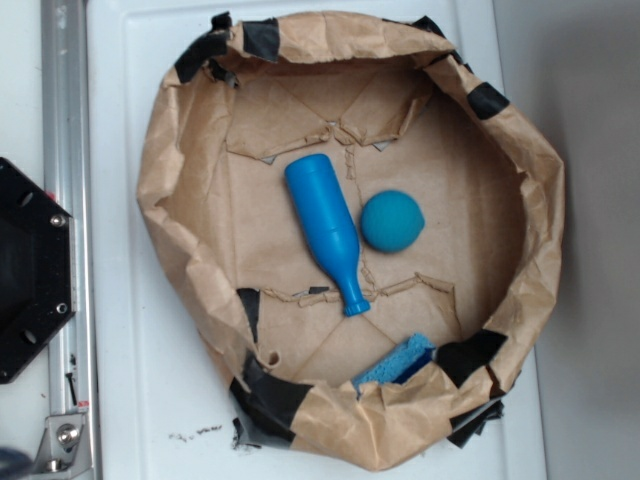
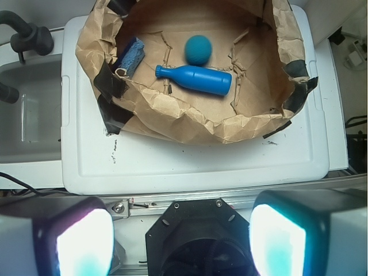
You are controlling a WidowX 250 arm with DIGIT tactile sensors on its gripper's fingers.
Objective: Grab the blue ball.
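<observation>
The blue ball [image 1: 392,221] is a small teal matte sphere resting on the floor of a brown paper-lined basin [image 1: 545,200], right of centre. In the wrist view the blue ball [image 2: 198,49] lies at the far side of the basin [image 2: 172,118]. My gripper [image 2: 181,241] is open and empty, its two fingers wide apart at the bottom of the wrist view, high above the robot base and well short of the basin. The gripper does not show in the exterior view.
A bright blue bottle [image 1: 328,231] lies on its side next to the ball, also in the wrist view [image 2: 195,79]. A light-blue sponge [image 1: 395,361] leans on the basin's wall. The black robot base [image 1: 30,265] and a metal rail [image 1: 62,120] stand at the left.
</observation>
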